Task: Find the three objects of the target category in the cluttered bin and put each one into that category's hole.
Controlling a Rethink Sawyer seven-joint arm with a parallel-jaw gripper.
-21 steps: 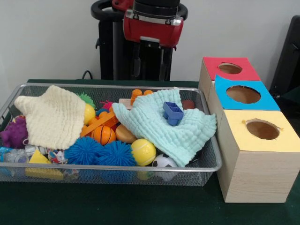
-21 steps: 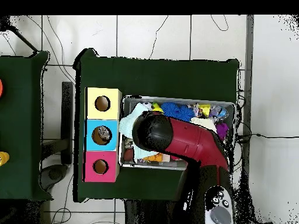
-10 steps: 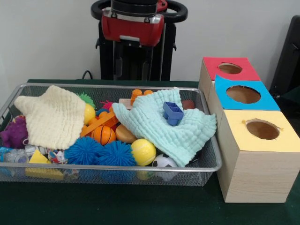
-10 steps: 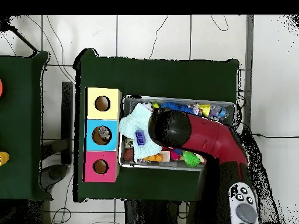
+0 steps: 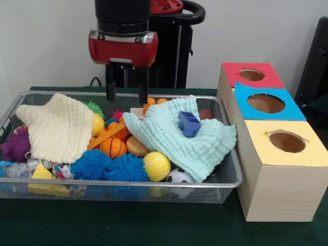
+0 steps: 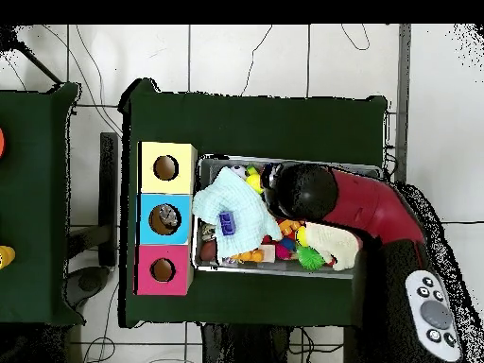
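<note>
The gripper [image 5: 127, 89] hangs empty above the wire bin, its two fingers parted with nothing between them. The likely trouble is cloth — a descent toward 4 o'clock could snag the mint cloth [image 5: 174, 136] rather than a toy. Which category is wanted can't be told; candidate pieces such as the blue block [image 5: 188, 123] on that cloth lie at about 4 o'clock from the gripper, while the orange ball [image 5: 113, 147] sits near 6 o'clock — both apart from it.

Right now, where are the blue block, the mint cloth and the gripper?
blue block [image 5: 188, 123], front view, its open top.
mint cloth [image 5: 169, 141], front view, middle of the fabric.
gripper [image 5: 126, 91], front view, between its open fingertips.
</note>
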